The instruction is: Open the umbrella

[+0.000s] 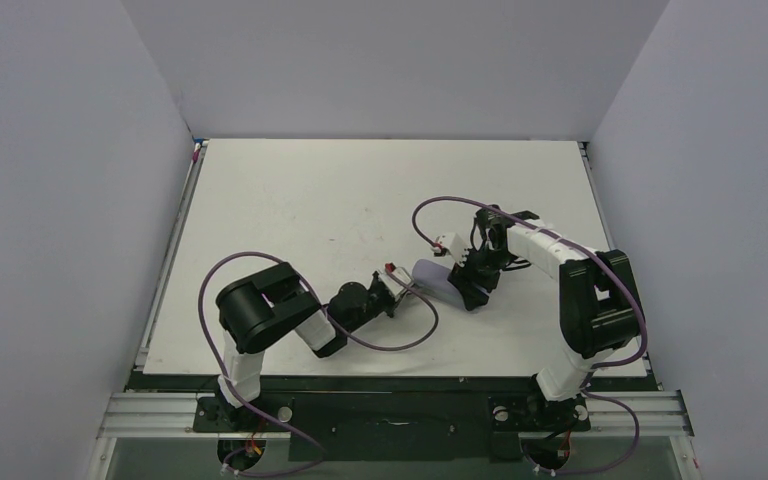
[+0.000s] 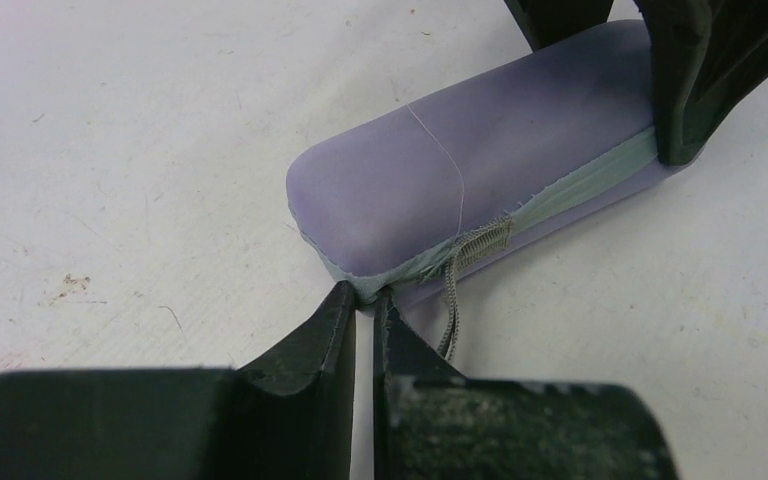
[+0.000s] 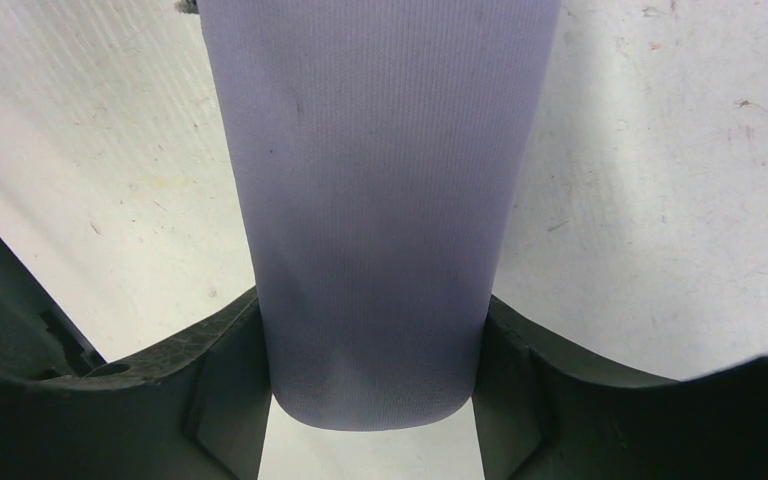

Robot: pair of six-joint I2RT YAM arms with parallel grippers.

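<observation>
On the desk (image 1: pixel 290 200), one zipped case (image 2: pixel 480 150): right pincer (image 3: pixel 370 380) clamps it steady, I judge, so the left pincer (image 2: pixel 365 300), pinching the zip (image 2: pixel 580 185) at its end, can pull it open.

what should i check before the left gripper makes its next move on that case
1. Right gripper clamps the case from both sides: ok.
2. Case lies flat on the table: ok.
3. Left gripper tips at the corner where the zipper ends: ok.
4. Left gripper actually pinching anything: cannot tell.
5. Case open: not ok, seam looks shut.
6. Umbrella in view: not ok.
</observation>
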